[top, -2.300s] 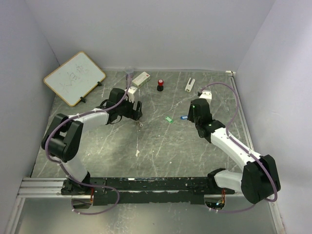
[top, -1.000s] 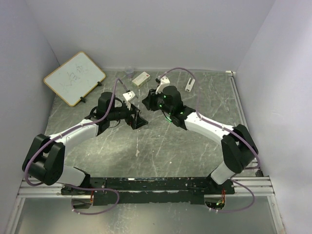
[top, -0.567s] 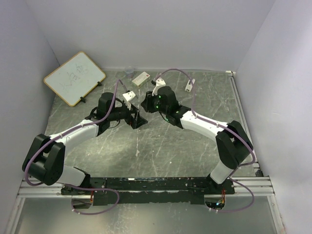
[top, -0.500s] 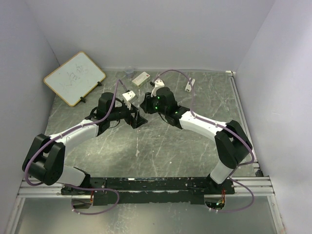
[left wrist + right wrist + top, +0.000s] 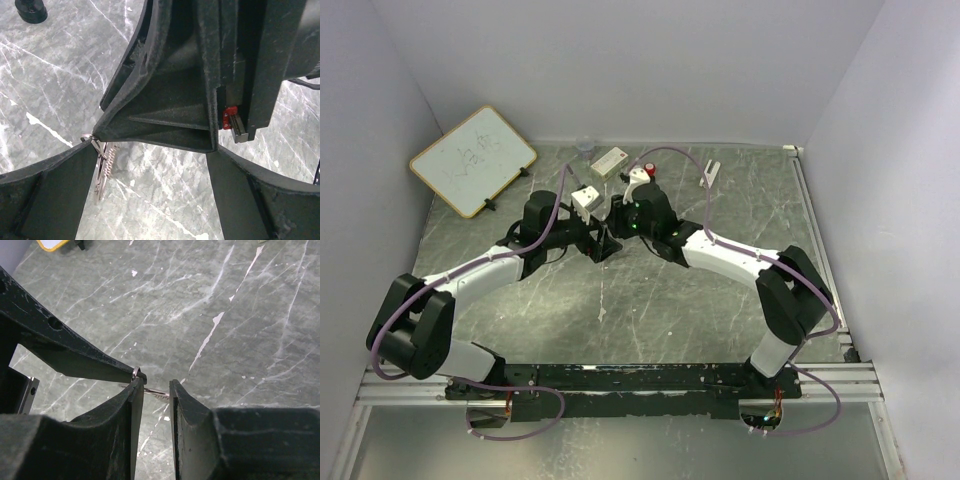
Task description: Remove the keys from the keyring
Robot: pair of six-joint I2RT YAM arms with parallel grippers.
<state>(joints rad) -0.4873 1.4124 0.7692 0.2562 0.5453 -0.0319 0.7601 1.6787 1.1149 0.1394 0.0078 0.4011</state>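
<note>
right gripper has its fingers drawn near together, with a narrow slot between them; a thin silvery key crosses that slot, and we cannot tell whether the pads bite on it or only bracket it. left gripper stands wide apart, with the right gripper's black wedge filling the space between its fingers. keyring hangs edge-on just under the tip of one left finger, touching it or hooked on it, we cannot say which; a toothed blade dangles close beside the ring. top view shows both grippers nose to nose over the middle of the table, ring and key too small to make out there. the relation that counts, as we judge it: in the right wrist view the key's long axis runs crosswise to the right fingers, from the ring's small loop at the left fingertip through the slot. so the ring lies just off the outer face of one right finger, the blade between the two. right arm is placed to work the key, left only to carry the ring. we judge the pull should follow the ring's wire, or the key may bind
</note>
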